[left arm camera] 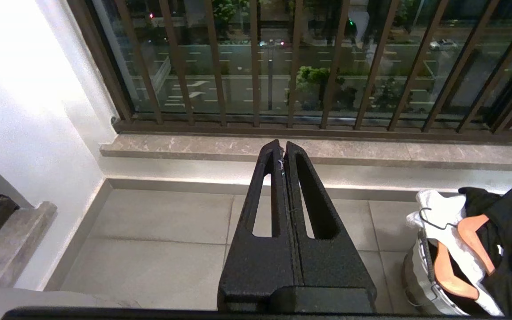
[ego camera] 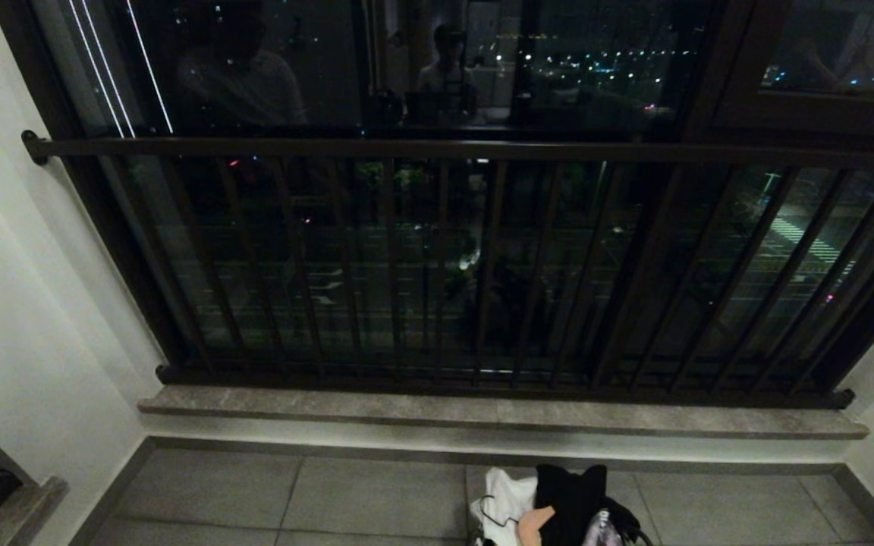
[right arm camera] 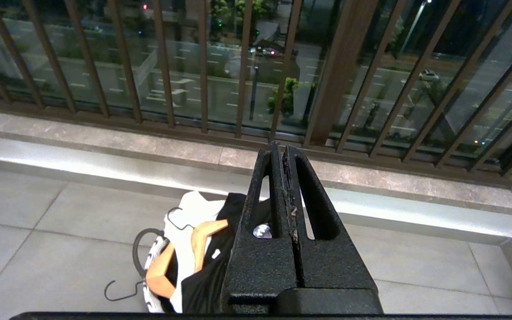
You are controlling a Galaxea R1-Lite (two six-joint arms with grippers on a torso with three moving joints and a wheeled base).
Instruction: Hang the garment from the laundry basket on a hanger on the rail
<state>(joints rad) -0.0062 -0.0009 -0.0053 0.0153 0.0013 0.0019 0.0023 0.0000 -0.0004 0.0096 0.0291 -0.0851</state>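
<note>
Both hands are pressed together and hold nothing: the left hand [left arm camera: 282,149] and the right hand [right arm camera: 281,149], each a pair of grainy black wedge-shaped fingers with long slots, hang above the smooth grey floor tiles [ego camera: 293,493]. The laundry basket [left arm camera: 416,278], round and woven white, sits on the tiles near the mottled stone sill [ego camera: 498,413], heaped with a black garment [ego camera: 570,497], white cloth [ego camera: 509,493] and orange wooden hangers [right arm camera: 160,273]. Behind runs the dark metal rail [ego camera: 437,149].

Closed right pincer [right arm camera: 282,153] above laundry basket [right arm camera: 154,258].
</note>
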